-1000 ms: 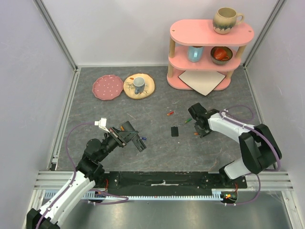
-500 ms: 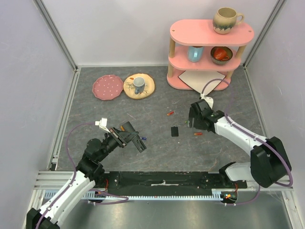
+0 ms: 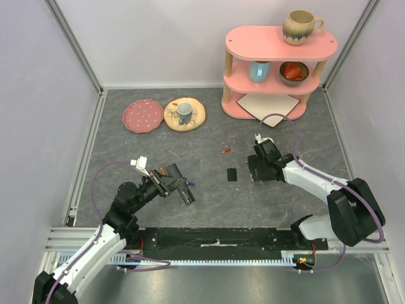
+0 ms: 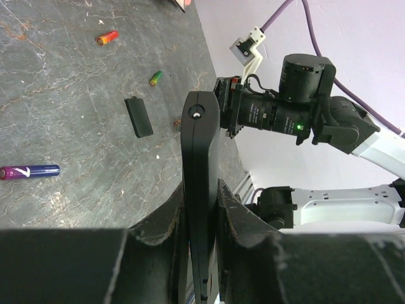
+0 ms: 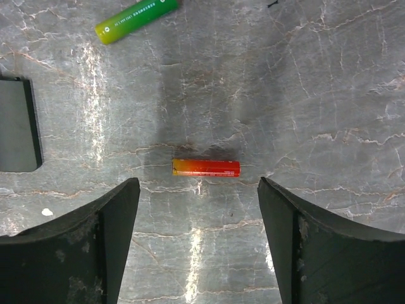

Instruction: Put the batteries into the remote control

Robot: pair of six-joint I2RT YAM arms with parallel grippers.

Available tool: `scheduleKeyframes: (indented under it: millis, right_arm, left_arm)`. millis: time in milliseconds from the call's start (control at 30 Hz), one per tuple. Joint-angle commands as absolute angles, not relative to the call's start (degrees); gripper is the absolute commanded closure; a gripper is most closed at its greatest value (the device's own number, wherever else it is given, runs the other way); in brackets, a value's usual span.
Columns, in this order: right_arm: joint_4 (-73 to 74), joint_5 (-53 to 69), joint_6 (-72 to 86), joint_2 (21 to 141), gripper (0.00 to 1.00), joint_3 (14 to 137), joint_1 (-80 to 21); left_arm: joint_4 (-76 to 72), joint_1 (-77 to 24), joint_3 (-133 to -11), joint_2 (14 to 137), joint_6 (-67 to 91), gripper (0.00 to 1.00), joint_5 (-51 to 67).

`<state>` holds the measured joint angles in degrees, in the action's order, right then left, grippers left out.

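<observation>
My left gripper (image 3: pixel 172 180) is shut on the black remote control (image 4: pixel 199 190) and holds it edge-on above the table; it also shows in the top view (image 3: pixel 186 194). My right gripper (image 5: pixel 198 190) is open, pointing down over a red-orange battery (image 5: pixel 205 168) that lies between its fingers, untouched. A green battery (image 5: pixel 136 20) lies farther off. A small flat black cover (image 5: pixel 18 125) lies at the left, also in the top view (image 3: pixel 232 174). A blue battery (image 4: pixel 30 171) lies near the remote. Another red battery (image 3: pixel 224 151) lies farther back.
A pink shelf (image 3: pixel 278 76) with mugs and a bowl stands at the back right, a white board (image 3: pixel 269 109) under it. A pink plate (image 3: pixel 142 116) and a yellow plate (image 3: pixel 196 117) with a mug stand at the back left.
My right gripper has turned almost on the spot, and now hangs over the red-orange battery. My left gripper with the remote has barely shifted.
</observation>
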<state>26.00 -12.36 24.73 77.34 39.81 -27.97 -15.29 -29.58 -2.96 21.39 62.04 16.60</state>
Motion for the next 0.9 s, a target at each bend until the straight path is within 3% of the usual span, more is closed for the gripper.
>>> scheduleKeyframes:
  millis: [0, 700, 867]
  right_arm:
    - [23.6, -11.6, 22.3, 78.6, 0.18, 41.7, -27.9]
    - [20.8, -9.1, 25.2, 81.4, 0.40, 39.4, -25.5]
    - [20.7, -8.8, 25.8, 81.0, 0.49, 38.8, -25.4]
  left_arm:
    - [-18.7, -29.3, -3.5, 21.5, 60.0, 0.98, 17.6]
    - [-20.3, -29.3, -3.2, 23.5, 61.1, 0.98, 17.8]
    - [-20.3, -29.3, -2.9, 23.2, 61.3, 0.98, 17.8]
